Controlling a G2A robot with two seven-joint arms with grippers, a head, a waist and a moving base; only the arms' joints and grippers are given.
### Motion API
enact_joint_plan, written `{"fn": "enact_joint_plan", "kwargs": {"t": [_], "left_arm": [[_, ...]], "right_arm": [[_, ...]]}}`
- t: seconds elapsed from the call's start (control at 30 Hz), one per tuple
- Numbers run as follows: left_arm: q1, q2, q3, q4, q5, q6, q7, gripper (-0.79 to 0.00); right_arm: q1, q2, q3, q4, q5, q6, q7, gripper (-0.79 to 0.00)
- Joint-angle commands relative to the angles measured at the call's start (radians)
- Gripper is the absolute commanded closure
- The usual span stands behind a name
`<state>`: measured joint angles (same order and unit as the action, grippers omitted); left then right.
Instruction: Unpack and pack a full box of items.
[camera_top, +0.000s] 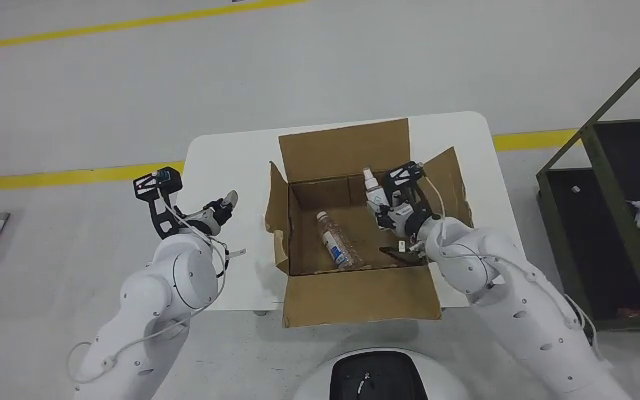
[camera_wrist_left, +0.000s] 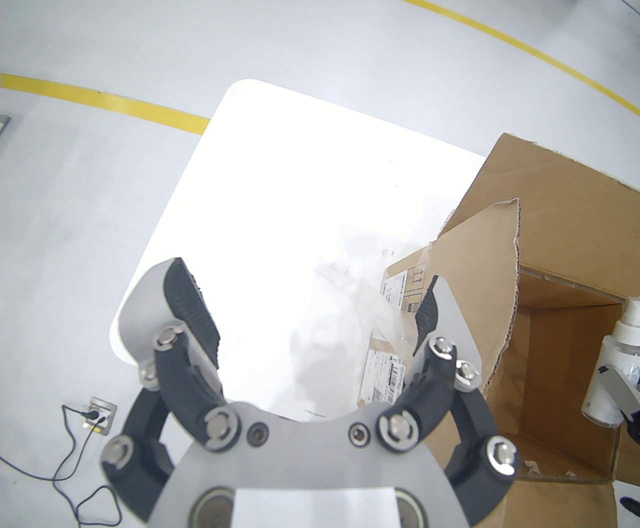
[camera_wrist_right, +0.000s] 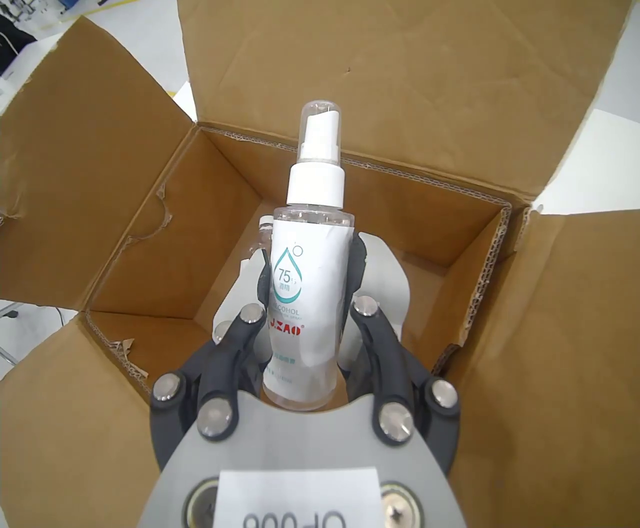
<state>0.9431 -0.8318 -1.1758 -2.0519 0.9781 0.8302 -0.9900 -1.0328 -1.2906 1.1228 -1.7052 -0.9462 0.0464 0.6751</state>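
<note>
An open cardboard box (camera_top: 360, 285) stands in the middle of the white table (camera_top: 225, 160), all flaps folded out. My right gripper (camera_wrist_right: 310, 265) is shut on a white-labelled spray bottle (camera_wrist_right: 315, 175) with a clear cap, holding it upright over the box's right half (camera_top: 383, 205). A clear water bottle (camera_top: 335, 240) lies on the box floor, and a dark flat item (camera_top: 402, 256) lies near the right wall. My left gripper (camera_wrist_left: 305, 300) hangs open over bare table to the left of the box (camera_top: 228, 205), nothing between its fingers. The spray bottle (camera_wrist_left: 612, 370) shows over the box's opening.
A dark green metal rack (camera_top: 590, 210) stands on the floor beyond the table's right end. Yellow lines cross the grey floor. A floor socket with a black cable (camera_wrist_left: 100, 412) lies off the table's left edge. The table left of the box is bare white surface.
</note>
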Motion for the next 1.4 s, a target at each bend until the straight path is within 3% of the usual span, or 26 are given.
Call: {"fn": "enact_joint_plan", "kwargs": {"t": [0.0, 0.33, 0.53, 0.83, 1.37], "left_arm": [[0.000, 0.000, 0.000, 0.000, 0.000, 0.000, 0.000, -0.785], [0.000, 0.000, 0.000, 0.000, 0.000, 0.000, 0.000, -0.785], [0.000, 0.000, 0.000, 0.000, 0.000, 0.000, 0.000, -0.785], [0.000, 0.000, 0.000, 0.000, 0.000, 0.000, 0.000, -0.785], [0.000, 0.000, 0.000, 0.000, 0.000, 0.000, 0.000, -0.785]], "right_arm": [[-0.006, 0.000, -0.012, 0.004, -0.013, -0.007, 0.002, 0.000], [0.143, -0.056, -0.185, 0.235, -0.014, 0.156, 0.083, 0.000], [0.244, -0.095, -0.256, 0.381, 0.031, 0.193, 0.110, 0.000], [0.324, -0.132, -0.296, 0.521, 0.098, 0.162, 0.138, 0.000], [0.375, -0.166, -0.301, 0.654, 0.261, -0.035, 0.170, 0.000]]}}
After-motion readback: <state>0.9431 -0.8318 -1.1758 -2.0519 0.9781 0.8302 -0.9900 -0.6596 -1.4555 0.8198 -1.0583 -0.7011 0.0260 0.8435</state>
